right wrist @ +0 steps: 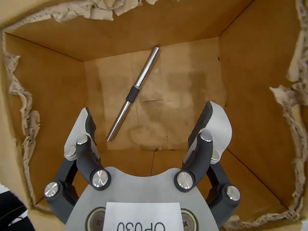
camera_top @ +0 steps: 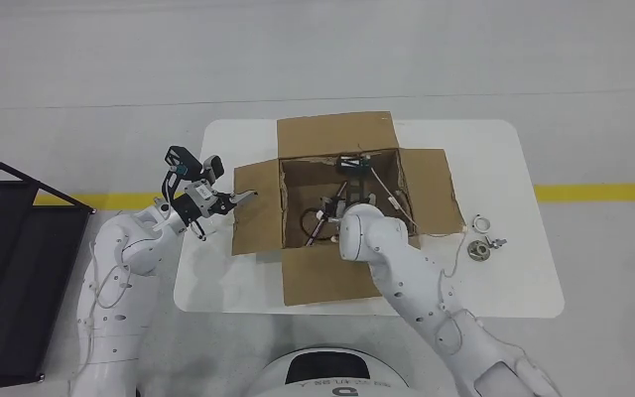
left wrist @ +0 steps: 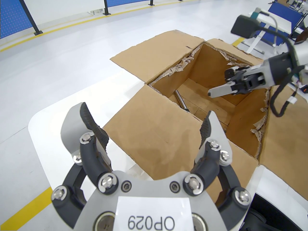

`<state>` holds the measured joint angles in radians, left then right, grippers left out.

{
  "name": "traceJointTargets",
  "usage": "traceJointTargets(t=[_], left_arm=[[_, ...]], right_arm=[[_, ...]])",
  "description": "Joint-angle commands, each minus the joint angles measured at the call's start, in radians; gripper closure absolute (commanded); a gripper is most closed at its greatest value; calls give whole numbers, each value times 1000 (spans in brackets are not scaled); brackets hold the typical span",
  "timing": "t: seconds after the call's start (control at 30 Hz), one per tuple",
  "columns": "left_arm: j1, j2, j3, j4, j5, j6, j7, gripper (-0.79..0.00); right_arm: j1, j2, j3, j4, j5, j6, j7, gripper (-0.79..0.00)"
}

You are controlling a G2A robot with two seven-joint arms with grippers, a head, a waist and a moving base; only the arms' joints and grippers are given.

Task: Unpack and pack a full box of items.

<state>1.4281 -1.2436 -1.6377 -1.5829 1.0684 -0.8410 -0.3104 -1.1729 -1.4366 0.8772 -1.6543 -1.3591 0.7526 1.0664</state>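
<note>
An open cardboard box with torn flap edges stands in the middle of the white table. On its floor lies a shiny metal rod with a black band around its middle, also seen past the box wall as the rod. My right gripper hangs open over the box opening, high above the floor and the rod, touching nothing. From the other arm's camera the right gripper shows above the box. My left gripper is open and empty outside the box, over its left flap.
On the table right of the box lie a small ring, a round metal part and a small metal fitting. A black rack stands on the floor left of the table. Bare table shows on the far right.
</note>
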Motion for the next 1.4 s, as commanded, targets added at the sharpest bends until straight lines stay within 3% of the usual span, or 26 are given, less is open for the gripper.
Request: traceJointTargets(t=[0.0, 0.47, 0.8, 0.93, 1.23, 1.37], left_arm=[[0, 0, 0, 0, 0, 0, 0, -785], [0, 0, 0, 0, 0, 0, 0, -785], [0, 0, 0, 0, 0, 0, 0, -785], [0, 0, 0, 0, 0, 0, 0, -785], [0, 0, 0, 0, 0, 0, 0, -785], [0, 0, 0, 0, 0, 0, 0, -785]], right_arm=[[23, -16, -24, 64, -20, 13, -12, -554], [171, -140, -107, 375, 27, 4, -3, -440], [262, -212, -139, 587, 32, 7, -6, -489], [294, -239, -140, 658, 49, 4, -3, -416], [337, -259, -48, 743, 51, 4, -3, -252], [308, -253, 24, 712, 32, 15, -14, -271]])
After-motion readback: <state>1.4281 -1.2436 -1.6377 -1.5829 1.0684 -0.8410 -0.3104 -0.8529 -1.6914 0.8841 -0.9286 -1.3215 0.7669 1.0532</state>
